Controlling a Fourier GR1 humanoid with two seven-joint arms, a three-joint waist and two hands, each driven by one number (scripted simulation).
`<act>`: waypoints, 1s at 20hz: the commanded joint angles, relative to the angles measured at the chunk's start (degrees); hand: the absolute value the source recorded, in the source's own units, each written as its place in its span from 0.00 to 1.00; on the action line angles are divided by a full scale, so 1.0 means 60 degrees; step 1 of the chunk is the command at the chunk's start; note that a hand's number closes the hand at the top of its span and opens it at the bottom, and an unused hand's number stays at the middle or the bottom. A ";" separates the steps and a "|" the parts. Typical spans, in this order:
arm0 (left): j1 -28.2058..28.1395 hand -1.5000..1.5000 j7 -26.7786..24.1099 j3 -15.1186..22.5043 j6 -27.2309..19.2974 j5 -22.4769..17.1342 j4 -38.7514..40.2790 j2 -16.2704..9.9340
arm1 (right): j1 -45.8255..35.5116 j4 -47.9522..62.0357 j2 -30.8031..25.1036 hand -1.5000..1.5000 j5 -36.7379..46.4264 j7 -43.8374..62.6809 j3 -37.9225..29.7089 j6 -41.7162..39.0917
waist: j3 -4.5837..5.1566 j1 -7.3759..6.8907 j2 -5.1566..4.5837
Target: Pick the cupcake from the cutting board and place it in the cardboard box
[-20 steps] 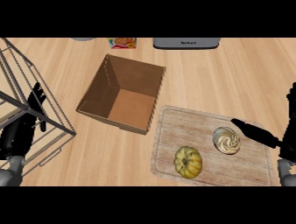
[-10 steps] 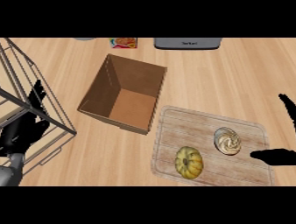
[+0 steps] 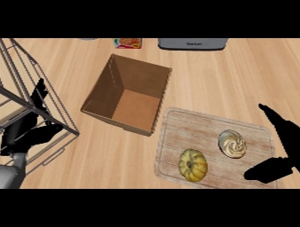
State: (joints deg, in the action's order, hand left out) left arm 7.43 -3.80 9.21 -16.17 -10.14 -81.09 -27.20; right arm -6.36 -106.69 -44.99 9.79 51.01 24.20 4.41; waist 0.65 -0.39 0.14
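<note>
The cupcake [image 3: 232,143] sits on the cutting board [image 3: 179,128], right of a yellow ridged squash [image 3: 193,164]. It looks light and soft, its swirled top easily smeared, so it is best taken by the sides, low down near the base. The right robot hand [image 3: 290,148] hovers at the board's right edge, spread, thumb toward the cupcake but apart from it. The cardboard box [image 3: 100,91] stands open on the desk [image 3: 244,75] just beside the board. The left robot hand [image 3: 28,133] rests by a wire rack [image 3: 8,62], seemingly relaxed.

One cupcake [image 3: 232,144], one squash [image 3: 192,164] (both on one cutting board [image 3: 179,128]), one cardboard box [image 3: 128,98]
</note>
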 commanded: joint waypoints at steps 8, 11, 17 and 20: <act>-0.1172 0.50 0.0682 0.0103 0.0310 0.0987 -0.0340 0.0587 | -0.0270 0.0026 0.0861 0.00 0.0854 0.1957 0.0397 -0.0586 | -0.0109 0.0011 0.0004; -0.1009 0.50 0.0651 -0.0295 0.0563 0.1223 -0.0214 0.0654 | -0.0230 0.0366 0.1107 0.00 0.1023 0.1817 0.0360 -0.0652 | -0.0110 0.0004 -0.0013; -0.1198 0.50 0.0666 -0.0379 0.0729 0.1884 -0.0407 0.1337 | -0.0561 0.0398 0.1729 0.00 0.1446 0.2167 0.0355 -0.0811 | -0.0108 -0.0017 -0.0007; -0.1049 0.50 0.1354 -0.0612 0.1009 0.1948 -0.0912 0.1341 | -0.0408 0.0359 0.2092 0.00 0.1818 0.2263 0.0582 -0.0755 | -0.0111 -0.0022 0.0007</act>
State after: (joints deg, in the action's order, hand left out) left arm 6.88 -3.04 0.82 -8.60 -1.00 -80.99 -20.75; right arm -7.53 -103.21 -34.45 19.64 59.16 27.66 1.52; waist -0.05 -0.07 -0.14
